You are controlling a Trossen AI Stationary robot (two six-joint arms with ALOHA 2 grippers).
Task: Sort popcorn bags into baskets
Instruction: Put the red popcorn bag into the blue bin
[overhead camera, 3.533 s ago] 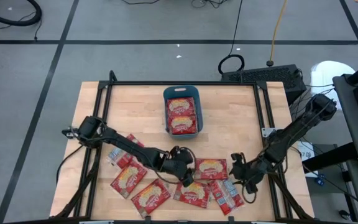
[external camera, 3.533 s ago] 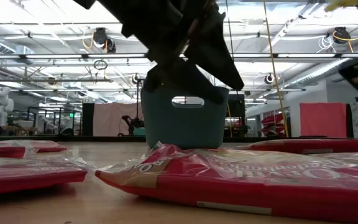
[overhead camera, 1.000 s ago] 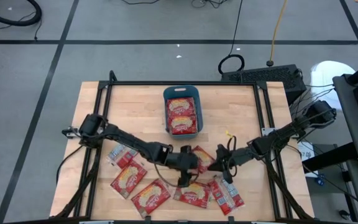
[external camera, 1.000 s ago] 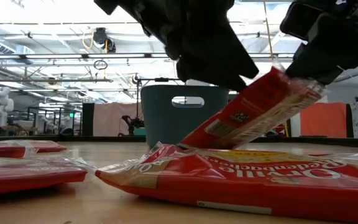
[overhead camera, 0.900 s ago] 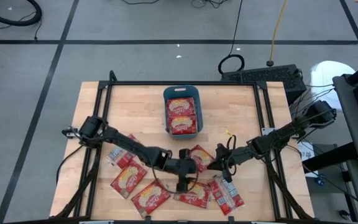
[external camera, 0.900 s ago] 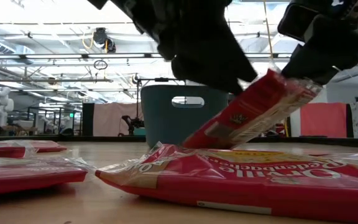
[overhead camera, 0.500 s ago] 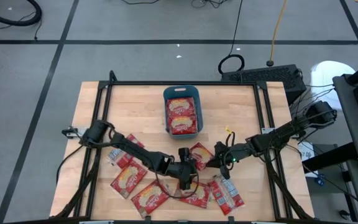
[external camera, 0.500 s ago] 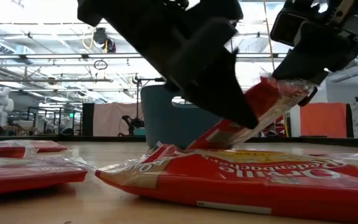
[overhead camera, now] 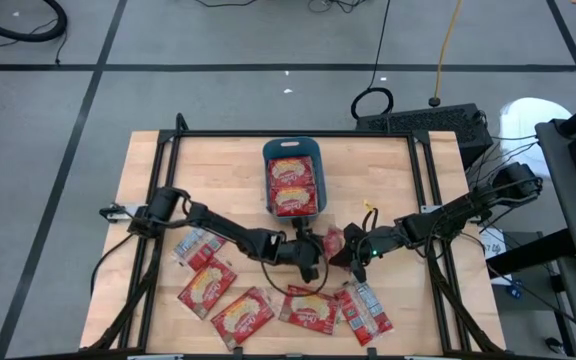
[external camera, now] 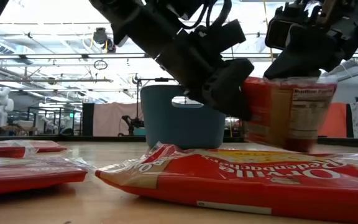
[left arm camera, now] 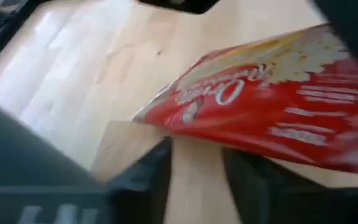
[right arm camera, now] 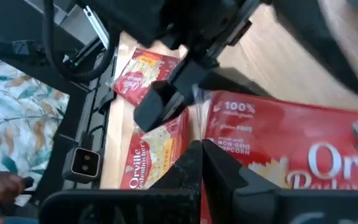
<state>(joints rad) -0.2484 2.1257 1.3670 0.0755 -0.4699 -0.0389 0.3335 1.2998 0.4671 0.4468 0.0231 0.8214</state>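
Lifted clear since half a second ago, the held popcorn bag (overhead camera: pixel 334 240) is now hanging nearly upright between the two grippers, its silvery printed back facing the low camera, where earlier it was slanting down with its lower end among the bags on the worktop (overhead camera: pixel 388 190). Both arms have been drawing closer to the teal-blue basket (overhead camera: pixel 268 158) over the last few seconds, and the bag is now sitting just below the basket's near right corner in the high view.

In the low view, the right gripper (external camera: pixel 300 71) is clamped on the bag's top edge. The left gripper (overhead camera: pixel 311 252) is pressing against the bag's left side; its fingers are still apart. From the left wrist view, the bag's red front is filling the space past that gripper's own dark fingers (left arm camera: pixel 148 171).

Two popcorn bags in the basket (overhead camera: pixel 293 185) are lying flat, side by side, unchanged from earlier. Five loose bags (overhead camera: pixel 308 307) are lying along the worktop's near edge, and the nearest of them (external camera: pixel 241 177) is filling the foreground of the low view, exactly where it was before.
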